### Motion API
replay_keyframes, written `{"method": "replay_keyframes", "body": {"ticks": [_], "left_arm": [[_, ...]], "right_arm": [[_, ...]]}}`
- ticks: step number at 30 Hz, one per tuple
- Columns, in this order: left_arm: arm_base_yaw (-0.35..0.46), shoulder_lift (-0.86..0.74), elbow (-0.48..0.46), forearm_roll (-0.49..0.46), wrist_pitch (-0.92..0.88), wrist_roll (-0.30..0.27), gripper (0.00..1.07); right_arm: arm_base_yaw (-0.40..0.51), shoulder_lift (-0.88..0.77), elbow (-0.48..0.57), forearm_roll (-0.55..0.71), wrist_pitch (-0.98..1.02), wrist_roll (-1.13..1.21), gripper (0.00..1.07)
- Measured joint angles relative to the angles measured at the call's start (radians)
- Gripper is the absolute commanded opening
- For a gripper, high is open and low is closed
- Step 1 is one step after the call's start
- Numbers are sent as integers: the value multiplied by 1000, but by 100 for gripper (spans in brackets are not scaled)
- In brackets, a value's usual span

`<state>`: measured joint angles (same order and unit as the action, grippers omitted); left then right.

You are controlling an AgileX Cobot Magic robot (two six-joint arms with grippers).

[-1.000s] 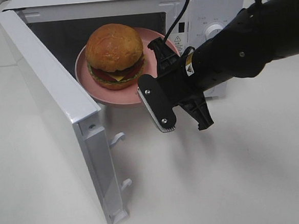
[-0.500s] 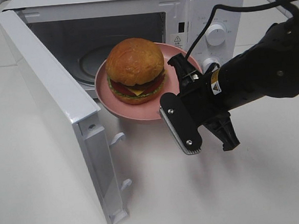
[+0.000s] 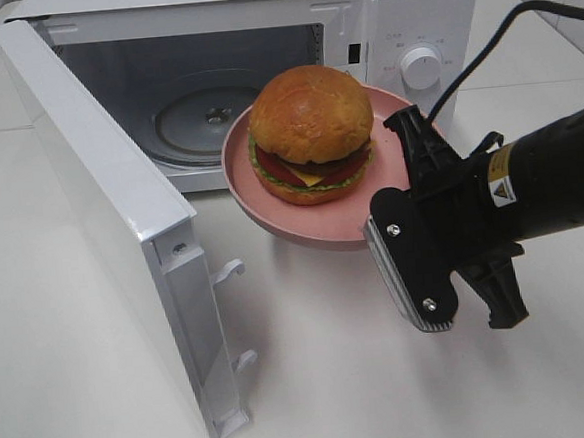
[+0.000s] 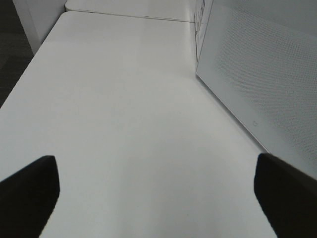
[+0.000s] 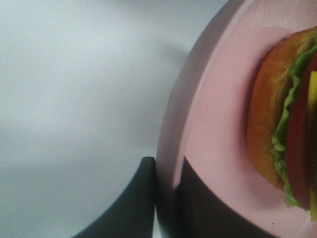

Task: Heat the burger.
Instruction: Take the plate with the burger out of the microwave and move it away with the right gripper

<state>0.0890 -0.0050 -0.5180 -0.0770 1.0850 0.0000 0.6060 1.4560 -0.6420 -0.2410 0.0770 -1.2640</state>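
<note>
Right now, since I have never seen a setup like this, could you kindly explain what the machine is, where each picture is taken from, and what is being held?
This is a robot with two arms, each ending in an end effector, working at a white table.

The high view looks down from a camera off the arms. It shows a white microwave with its door swung open and the glass turntable bare inside. The right end effector is shut on the rim of a pink plate, which is in front of the opening. The burger sits on that plate.

The right wrist view comes from a camera on that arm: up close, you see the dark fingers pinching the plate's rim, one on each side of it.

The left wrist view shows the left end effector open over bare table beside the microwave door, holding nothing.
</note>
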Motion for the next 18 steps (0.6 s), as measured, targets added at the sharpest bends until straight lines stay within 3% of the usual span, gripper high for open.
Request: {"method": "replay_keyframes", "body": {"ticks": [9, 18], "left_arm": [[0, 0, 0, 0, 0, 0, 101], [0, 0, 0, 0, 0, 0, 101]], "right_arm": [[-5, -204, 143, 11, 74, 81, 0], [-5, -381, 213, 11, 236, 231, 0]]}}
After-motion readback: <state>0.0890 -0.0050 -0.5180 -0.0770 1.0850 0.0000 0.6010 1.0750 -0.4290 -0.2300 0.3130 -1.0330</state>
